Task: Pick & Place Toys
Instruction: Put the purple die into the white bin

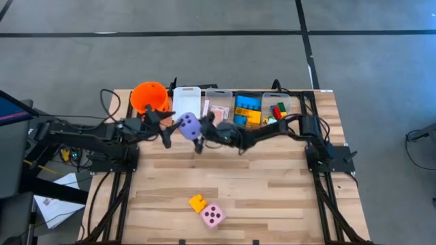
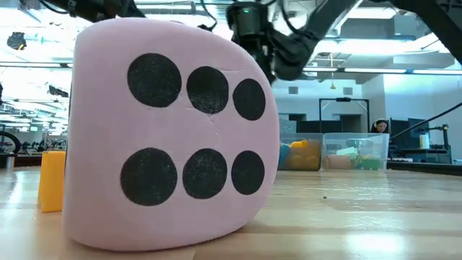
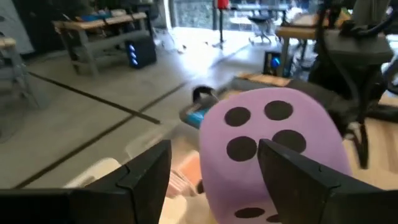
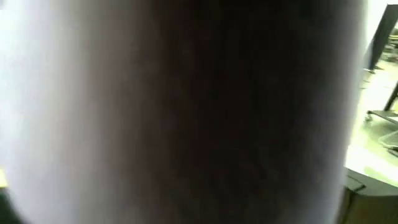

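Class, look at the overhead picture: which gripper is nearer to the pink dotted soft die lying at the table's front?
Right, narrowly. The right gripper sits at the purple dotted soft die, behind the pink dotted soft die; the left gripper is further left, beyond the purple die.

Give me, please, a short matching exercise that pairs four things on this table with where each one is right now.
Things:
1. purple die
2. pink die
3. orange bucket
4. yellow brick

Places:
A. back edge, leftmost of the row of containers
B. front of the table, touching the yellow brick
C. up between the two arms
D. front of the table, just behind the pink die

Pairs: 1-C, 2-B, 3-A, 4-D
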Robot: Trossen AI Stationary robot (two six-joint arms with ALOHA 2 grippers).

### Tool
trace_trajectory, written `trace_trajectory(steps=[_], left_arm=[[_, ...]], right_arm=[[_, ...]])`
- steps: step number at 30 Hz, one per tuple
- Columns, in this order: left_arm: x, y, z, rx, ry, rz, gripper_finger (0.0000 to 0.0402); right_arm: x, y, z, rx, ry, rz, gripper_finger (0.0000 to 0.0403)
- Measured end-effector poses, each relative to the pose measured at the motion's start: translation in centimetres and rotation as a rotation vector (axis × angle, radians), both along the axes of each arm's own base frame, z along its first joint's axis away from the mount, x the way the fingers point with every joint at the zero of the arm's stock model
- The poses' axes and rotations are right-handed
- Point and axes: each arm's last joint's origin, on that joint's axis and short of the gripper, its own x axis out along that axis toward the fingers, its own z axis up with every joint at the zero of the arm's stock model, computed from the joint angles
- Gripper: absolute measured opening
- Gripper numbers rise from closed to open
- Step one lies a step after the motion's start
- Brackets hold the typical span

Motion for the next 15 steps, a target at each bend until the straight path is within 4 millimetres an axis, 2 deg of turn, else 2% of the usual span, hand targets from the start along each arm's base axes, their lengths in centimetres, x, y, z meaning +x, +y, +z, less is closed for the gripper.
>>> trace_trajectory(steps=[4, 8, 12, 15], left_arm=[[-1.8, 0.2, 0.7, 0.038, -0.017, 0.031, 0.0237], [-4.1, 0.3, 1.9, 0.102, -0.080, 0.027, 0.0237], [-5.5, 0.7, 2.9, 0.158, -0.141, 0.069, 0.0237], [-5.5, 1.2, 2.9, 0.175, -0.127, 0.129, 0.0237]], right_arm=[[0.7, -2.3, 1.6, 0.027, -0.011, -0.044, 0.0301], [0.5, -5.1, 2.7, 0.078, -0.073, -0.107, 0.0301], [0.0, -7.3, 2.4, 0.189, -0.094, -0.159, 0.0301], [-0.3, -8.4, 2.1, 0.293, -0.121, -0.188, 0.0301]])
